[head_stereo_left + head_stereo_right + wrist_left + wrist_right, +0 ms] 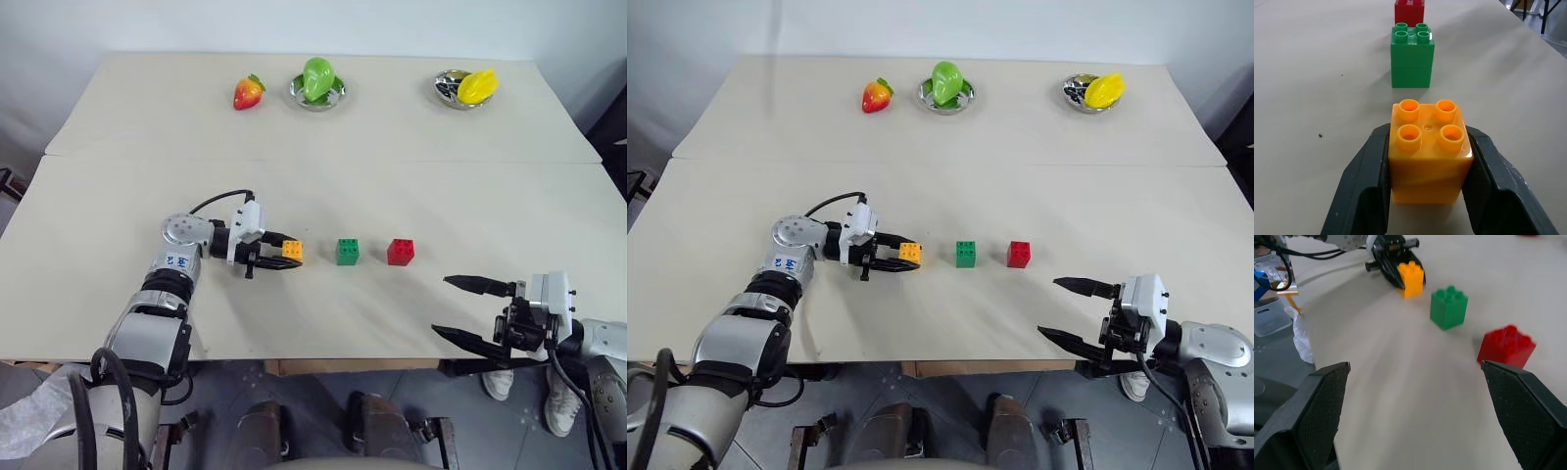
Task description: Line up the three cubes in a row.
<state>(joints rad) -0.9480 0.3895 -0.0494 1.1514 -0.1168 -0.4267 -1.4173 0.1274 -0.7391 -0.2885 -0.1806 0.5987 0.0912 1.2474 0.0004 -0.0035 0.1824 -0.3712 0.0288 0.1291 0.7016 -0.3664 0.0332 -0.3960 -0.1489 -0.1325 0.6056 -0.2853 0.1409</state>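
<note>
The right gripper (468, 309) hangs spread wide at the table's (411, 176) near edge. The left gripper (281, 252) pinches the studded orange cube (293, 251), standing in line with the green cube (347, 252) and the red cube (400, 252).

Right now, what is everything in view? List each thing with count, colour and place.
orange studded plastic cube: one, orange, left end of the row, between the left gripper's fingers.
green studded plastic cube: one, green, middle of the row.
red studded plastic cube: one, red, right end of the row.
toy strawberry: one, red, far table, left.
green toy fruit: one, in a metal dish.
yellow toy fruit: one, in a metal dish, far right.
table: one, beige.
left gripper: black fingers beside the orange cube.
right gripper: black, open, near table edge.
</note>
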